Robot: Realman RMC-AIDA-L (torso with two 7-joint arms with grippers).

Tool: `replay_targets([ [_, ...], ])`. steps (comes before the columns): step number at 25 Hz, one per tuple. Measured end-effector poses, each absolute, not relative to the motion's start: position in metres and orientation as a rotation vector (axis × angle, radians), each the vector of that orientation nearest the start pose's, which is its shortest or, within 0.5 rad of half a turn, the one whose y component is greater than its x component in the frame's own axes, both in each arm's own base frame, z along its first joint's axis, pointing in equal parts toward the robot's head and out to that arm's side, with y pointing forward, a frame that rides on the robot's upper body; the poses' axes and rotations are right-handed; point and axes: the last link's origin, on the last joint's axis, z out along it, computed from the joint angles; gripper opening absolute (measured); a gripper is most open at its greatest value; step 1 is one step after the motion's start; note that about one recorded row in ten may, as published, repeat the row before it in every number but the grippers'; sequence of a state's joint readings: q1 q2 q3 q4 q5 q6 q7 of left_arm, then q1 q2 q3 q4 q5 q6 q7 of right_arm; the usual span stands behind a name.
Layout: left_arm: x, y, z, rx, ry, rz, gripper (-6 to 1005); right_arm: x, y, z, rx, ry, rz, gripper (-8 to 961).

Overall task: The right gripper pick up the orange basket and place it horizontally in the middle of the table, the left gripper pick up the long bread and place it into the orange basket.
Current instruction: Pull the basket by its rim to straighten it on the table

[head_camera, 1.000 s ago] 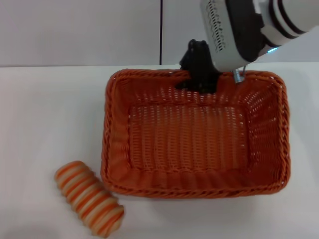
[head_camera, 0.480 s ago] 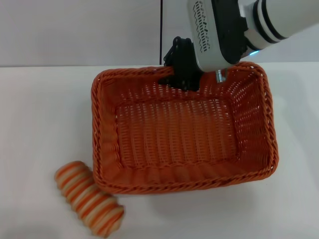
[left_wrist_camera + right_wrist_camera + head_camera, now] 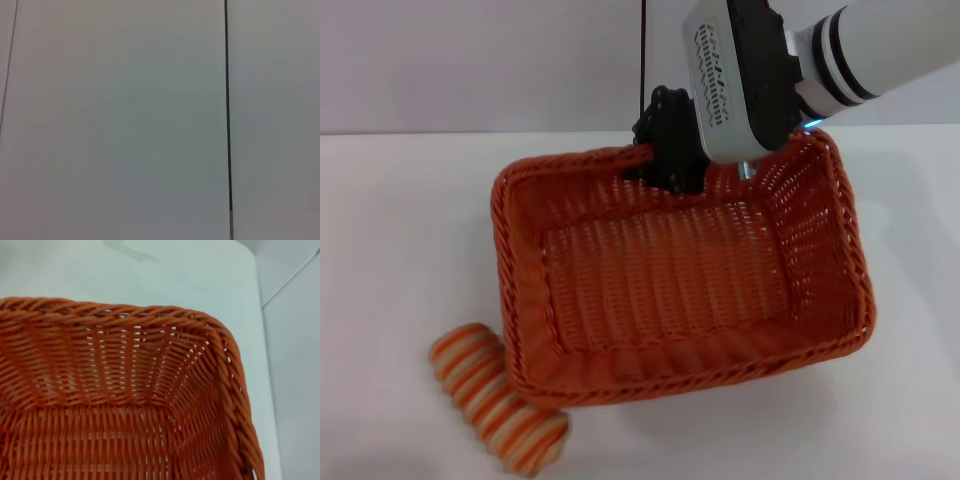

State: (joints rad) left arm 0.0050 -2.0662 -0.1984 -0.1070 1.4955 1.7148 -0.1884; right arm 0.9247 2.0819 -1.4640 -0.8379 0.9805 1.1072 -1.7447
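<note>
The orange basket [image 3: 670, 280] fills the middle of the head view, turned slightly askew on the white table [image 3: 400, 230]. My right gripper [image 3: 668, 158] is shut on the basket's far braided rim, with the white perforated arm housing rising behind it. In the right wrist view the basket [image 3: 115, 405] shows one inner corner and its woven floor. The long bread [image 3: 495, 398], striped orange and cream, lies on the table at the front left, and the basket's front-left corner overlaps its right side. The left gripper is out of view.
A pale wall with a dark vertical seam [image 3: 643, 60] stands behind the table. The left wrist view shows only that wall and the seam [image 3: 228, 105]. Bare tabletop lies to the left of the basket and along its right side.
The right gripper has carried the basket leftward and rotated it, so its left corner now reaches over the bread. The bread has stayed in place.
</note>
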Motion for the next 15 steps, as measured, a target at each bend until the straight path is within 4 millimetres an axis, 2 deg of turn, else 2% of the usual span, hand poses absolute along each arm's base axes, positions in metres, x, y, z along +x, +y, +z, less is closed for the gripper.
replay_targets([
  [8,-0.4024,0.1365,0.0441,-1.177,-0.504,-0.643,813,0.1,0.4128,-0.0785,-2.823,-0.606,-0.156,198],
  [11,-0.4023,0.1364,0.0439,-1.178,-0.505,-0.643,813,0.1011,0.4122,-0.0757,-2.809,-0.592,-0.133,408],
  [15,-0.4011,0.1386,0.043,-1.183,-0.503,-0.649,813,0.1015,0.4112,-0.0755,-2.811,-0.578,-0.114,454],
])
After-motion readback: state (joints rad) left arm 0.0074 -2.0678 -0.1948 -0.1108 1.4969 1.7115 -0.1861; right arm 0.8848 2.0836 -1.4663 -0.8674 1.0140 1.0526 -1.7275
